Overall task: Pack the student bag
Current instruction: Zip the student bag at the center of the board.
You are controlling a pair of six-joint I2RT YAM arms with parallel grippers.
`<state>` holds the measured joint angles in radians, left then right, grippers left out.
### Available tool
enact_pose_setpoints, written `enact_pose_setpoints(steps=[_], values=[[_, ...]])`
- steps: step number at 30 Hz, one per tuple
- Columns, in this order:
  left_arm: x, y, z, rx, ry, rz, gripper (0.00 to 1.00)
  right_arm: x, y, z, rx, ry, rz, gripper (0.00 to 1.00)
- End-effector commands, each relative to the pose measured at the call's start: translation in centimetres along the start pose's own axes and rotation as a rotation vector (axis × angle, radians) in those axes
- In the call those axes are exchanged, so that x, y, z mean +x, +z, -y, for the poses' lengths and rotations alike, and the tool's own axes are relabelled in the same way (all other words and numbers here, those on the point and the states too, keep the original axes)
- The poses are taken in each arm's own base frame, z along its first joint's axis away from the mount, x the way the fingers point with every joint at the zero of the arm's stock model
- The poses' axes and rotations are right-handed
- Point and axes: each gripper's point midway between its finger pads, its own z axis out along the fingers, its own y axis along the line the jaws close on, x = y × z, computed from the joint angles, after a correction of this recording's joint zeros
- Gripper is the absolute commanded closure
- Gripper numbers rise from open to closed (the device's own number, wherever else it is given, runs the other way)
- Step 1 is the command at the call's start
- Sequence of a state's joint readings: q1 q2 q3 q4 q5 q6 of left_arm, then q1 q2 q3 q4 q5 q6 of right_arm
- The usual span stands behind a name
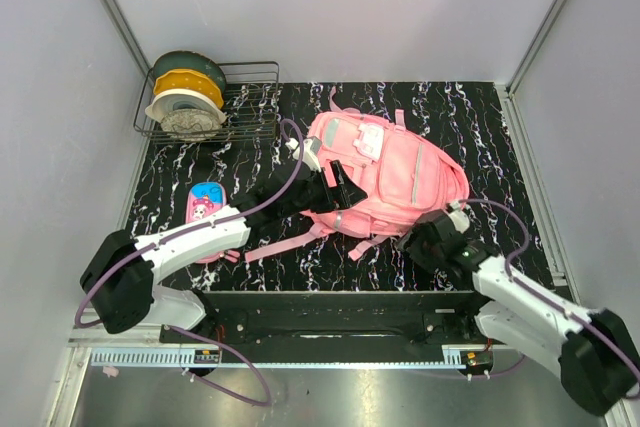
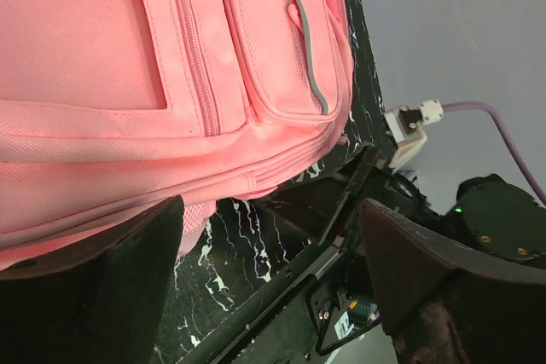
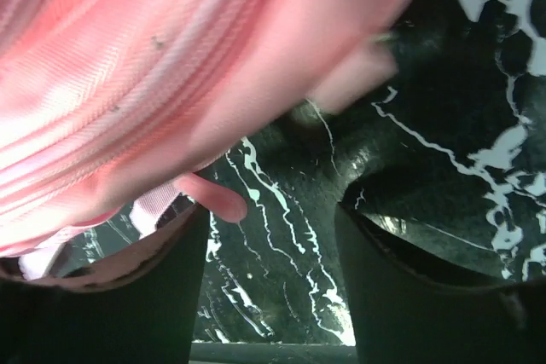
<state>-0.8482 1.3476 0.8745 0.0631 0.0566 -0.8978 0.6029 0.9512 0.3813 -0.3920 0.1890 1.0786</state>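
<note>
The student bag (image 1: 405,172) is a large pink backpack lying flat mid-table, straps trailing toward the near edge. My left gripper (image 1: 338,185) is at the bag's left side, low over it; in the left wrist view the gripper (image 2: 271,206) is open and empty, with the bag's zipped pockets (image 2: 128,66) just above it. My right gripper (image 1: 432,239) is at the bag's near right edge; in the right wrist view it (image 3: 271,210) is open and empty, with pink fabric (image 3: 171,66) overhanging it and a strap end (image 3: 213,198) by the left finger.
A small pink-and-blue pencil case (image 1: 206,204) lies left of the bag beside my left arm. A wire rack (image 1: 250,107) with plates stands at the back left. Grey walls enclose the black marbled table (image 1: 480,117).
</note>
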Motion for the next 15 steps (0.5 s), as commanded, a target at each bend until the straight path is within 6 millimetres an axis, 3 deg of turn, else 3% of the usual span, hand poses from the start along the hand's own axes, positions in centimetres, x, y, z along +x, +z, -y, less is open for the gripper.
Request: enact_pose_setpoints(steps=[1, 5, 6, 8, 9, 12, 15], values=[[-1.5, -0.4, 2.1, 0.076, 0.015, 0.047, 0.12, -1.1, -1.8, -1.1, -0.109, 0.197, 0.032, 0.25], [-1.6, -0.5, 2.1, 0.081, 0.017, 0.049, 0.12, -4.5, -4.7, 0.6, -0.032, 0.107, 0.191, 0.22], [-1.6, -0.5, 2.0, 0.079, 0.018, 0.047, 0.12, -5.4, -6.3, 0.1, -0.051, 0.085, 0.219, 0.22], [-1.7, -0.5, 2.0, 0.078, 0.016, 0.055, 0.12, -5.9, -7.3, -0.6, -0.093, -0.035, 0.235, 0.26], [-1.7, -0.5, 2.0, 0.08, 0.015, 0.058, 0.12, -6.2, -7.6, -2.1, -0.148, -0.071, 0.235, 0.29], [-1.8, -0.3, 2.1, 0.083, 0.016, 0.056, 0.12, -4.6, -6.4, -3.9, -0.189, -0.186, 0.133, 0.37], [-1.8, -0.3, 2.1, 0.083, 0.015, 0.052, 0.12, -3.5, -4.4, -4.0, -0.145, -0.253, 0.052, 0.43]])
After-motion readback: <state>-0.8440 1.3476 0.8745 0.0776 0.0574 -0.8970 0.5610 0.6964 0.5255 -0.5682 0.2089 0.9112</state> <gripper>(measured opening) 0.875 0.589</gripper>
